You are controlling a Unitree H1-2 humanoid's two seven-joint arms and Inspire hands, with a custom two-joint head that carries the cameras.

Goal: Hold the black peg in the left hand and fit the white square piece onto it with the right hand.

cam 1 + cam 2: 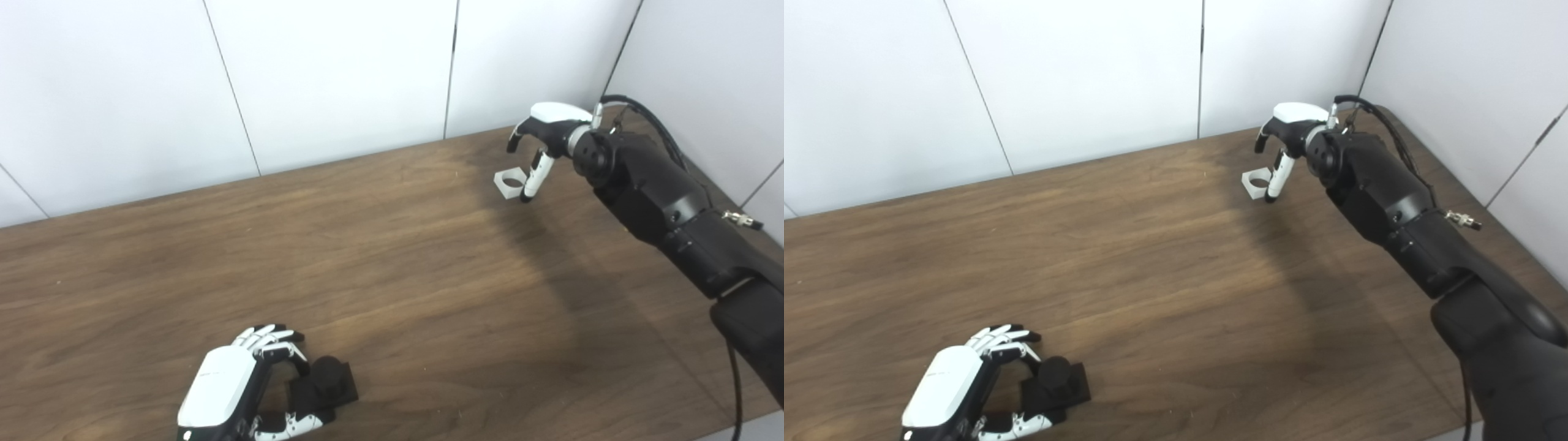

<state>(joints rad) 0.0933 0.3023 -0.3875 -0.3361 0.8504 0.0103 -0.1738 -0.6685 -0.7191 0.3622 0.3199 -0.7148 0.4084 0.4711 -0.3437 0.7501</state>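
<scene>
At lower left, our left hand (233, 392) curls loosely around the peg (327, 381) on the table (392, 257); upper right, our right hand (542, 138) hovers, fingers spread, over the square piece (509, 182).

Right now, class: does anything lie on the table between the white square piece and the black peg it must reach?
Nothing visible does. Only bare table separates the white square piece by the right hand from the black peg at the left hand.
</scene>
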